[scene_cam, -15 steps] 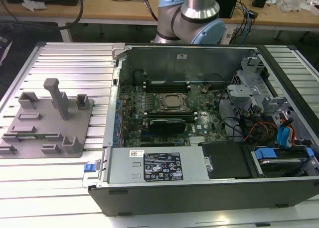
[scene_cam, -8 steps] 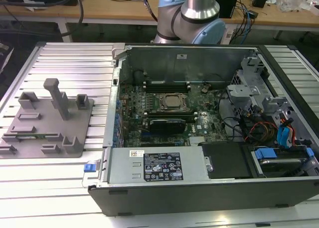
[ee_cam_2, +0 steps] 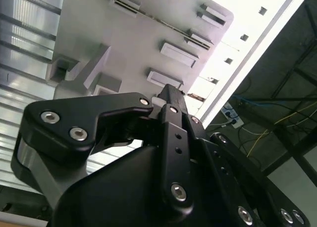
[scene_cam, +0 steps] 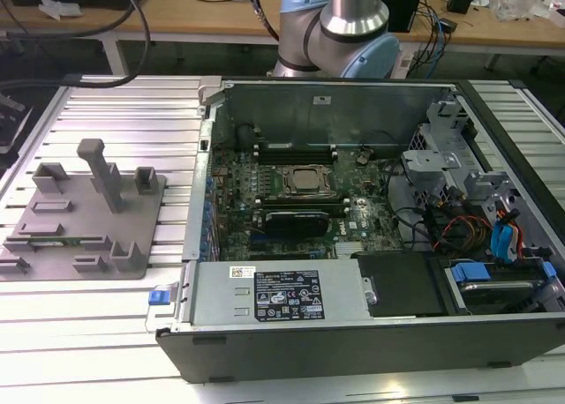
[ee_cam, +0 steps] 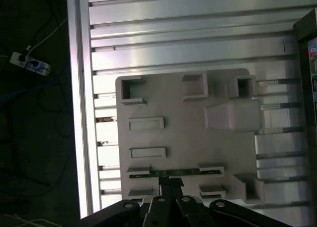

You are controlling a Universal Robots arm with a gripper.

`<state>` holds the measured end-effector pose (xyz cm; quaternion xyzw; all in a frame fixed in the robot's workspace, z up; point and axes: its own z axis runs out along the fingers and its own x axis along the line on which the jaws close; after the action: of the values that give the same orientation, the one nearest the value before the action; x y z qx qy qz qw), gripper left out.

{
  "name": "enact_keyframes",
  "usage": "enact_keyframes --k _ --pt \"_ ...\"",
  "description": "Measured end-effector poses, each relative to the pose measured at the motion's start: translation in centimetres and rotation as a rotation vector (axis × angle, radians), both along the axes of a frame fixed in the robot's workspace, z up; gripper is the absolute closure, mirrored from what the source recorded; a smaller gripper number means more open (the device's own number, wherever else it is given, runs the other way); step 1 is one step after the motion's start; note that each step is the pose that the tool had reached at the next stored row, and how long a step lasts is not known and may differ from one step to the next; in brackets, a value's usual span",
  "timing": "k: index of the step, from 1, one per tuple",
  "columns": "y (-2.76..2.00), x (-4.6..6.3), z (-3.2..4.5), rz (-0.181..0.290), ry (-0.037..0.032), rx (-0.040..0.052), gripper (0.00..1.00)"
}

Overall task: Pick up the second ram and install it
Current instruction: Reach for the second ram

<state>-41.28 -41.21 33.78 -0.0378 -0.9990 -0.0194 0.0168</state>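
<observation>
Grey plastic tray point(scene_cam: 154, 214) with upright blocks sits on the ribbed aluminium worktop point(scene_cam: 115, 95), over toward the worktop's edge on the exterior view's left. Just beside it is the open black computer case point(scene_cam: 353, 333), green motherboard point(scene_cam: 353, 214) on show. The silver and pale blue robot arm point(scene_cam: 353, 16) rises from behind the case's back wall.

So the second ram point(scene_cam: 64, 242), that thin green circuit-board stick, is lying in the tray, tucked between small blocks close to the tray edge nearest the exterior camera. In the first wrist view the stick point(ee_cam: 157, 173) reads as a skinny green line running between two pairs of blocks on the tray point(ee_cam: 188, 138). In the second wrist view it's a thin dark strip point(ee_cam_2: 163, 23) across the tray point(ee_cam_2: 99, 38).

The black pincer point(ee_cam: 171, 181) hangs over the tray, lined up roughly with the middle of the stick but well above it, not touching. In the second wrist view its tips point(ee_cam_2: 168, 93) look pressed together, and as far as I can see there's nothing between them.
</observation>
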Motion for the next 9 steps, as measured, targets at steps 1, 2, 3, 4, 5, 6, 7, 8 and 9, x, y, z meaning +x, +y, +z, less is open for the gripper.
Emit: enact_keyframes --k 1,2,3,4,5,6,7,8,9 --pt "-0.01 0.0 -0.18 0.0 -0.0001 0.0 0.92" --pt "-0.02 0.0 -0.28 0.0 0.0 0.0 0.92" --pt "-0.02 0.0 -0.34 0.0 0.0001 -0.0001 0.92" --pt "-0.02 0.0 -0.48 0.0 -0.0001 0.0 0.92" --pt "-0.02 0.0 -0.61 0.0 0.0 0.0 0.92" --pt "-0.03 0.0 -0.82 0.0 0.0001 -0.0001 0.92" --pt "-0.03 0.0 -0.84 0.0 0.0003 -0.0002 0.92" --pt "-0.03 0.0 -0.86 0.0 0.0001 -0.0001 0.92" --pt "-0.03 0.0 -0.87 0.0 0.0 0.0 0.92"
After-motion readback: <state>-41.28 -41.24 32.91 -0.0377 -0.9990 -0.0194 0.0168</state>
